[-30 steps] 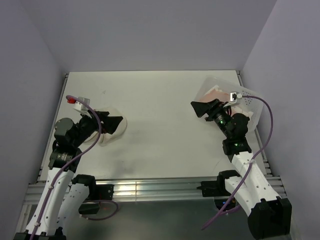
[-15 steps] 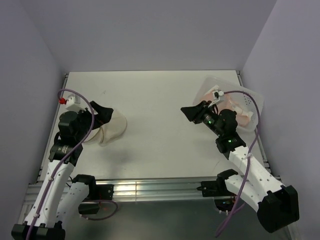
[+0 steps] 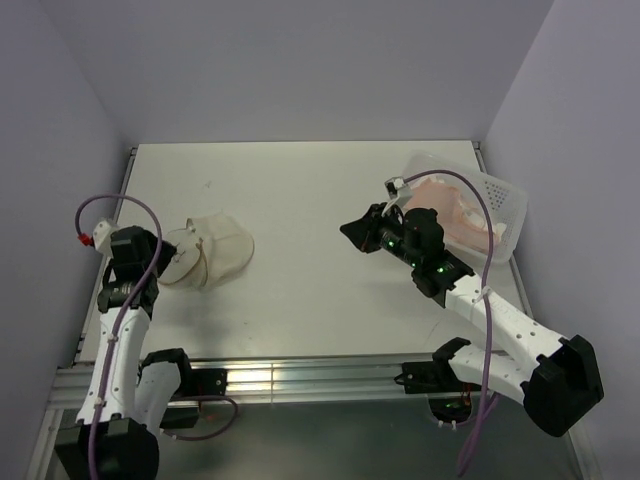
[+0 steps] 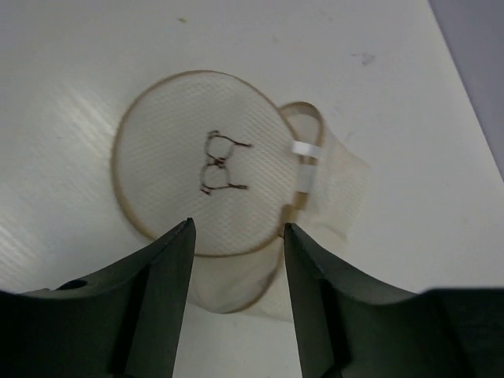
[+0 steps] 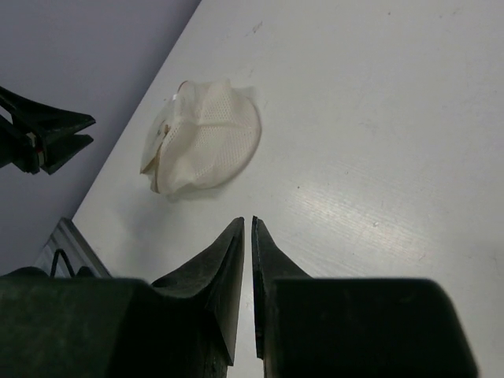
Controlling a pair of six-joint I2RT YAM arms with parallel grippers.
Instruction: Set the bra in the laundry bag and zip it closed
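- Whitish mesh: the laundry bag (image 3: 207,255) lies slumped on the table (image 3: 300,190) at the left middle of the top view. In the left wrist view its round lid (image 4: 197,161) faces up, bra outline showing. The soft wall is crumpled out to the lower right.
- The left gripper (image 4: 238,230) hangs over the lid's near rim, its fingers spread with nothing between them.
- The right gripper (image 5: 247,224) points towards the bag from mid-table. Its tips are pressed almost together, with only a thin slit between them, and pinch nothing.
- Pinkish fabric, most likely the bra (image 3: 452,212), sits in the clear perforated bin (image 3: 505,198) at the upper right, well apart from the bag.
- The step in hand looks like taking hold of the bag to open it.
- Aim the left fingers at the lid's edge or the small white tab (image 4: 307,148) on its right side, not the flat mesh middle, which offers nothing to pinch.
- Whether the zip is open or closed cannot be told from here, so check before lifting.
- Come down gently, because thin mesh will slide on the smooth table if it is pushed sideways.
- The right jaws would need to spread before reaching into the bin behind them.
- Keep the purple cable (image 3: 478,215) clear of the bin's rim.
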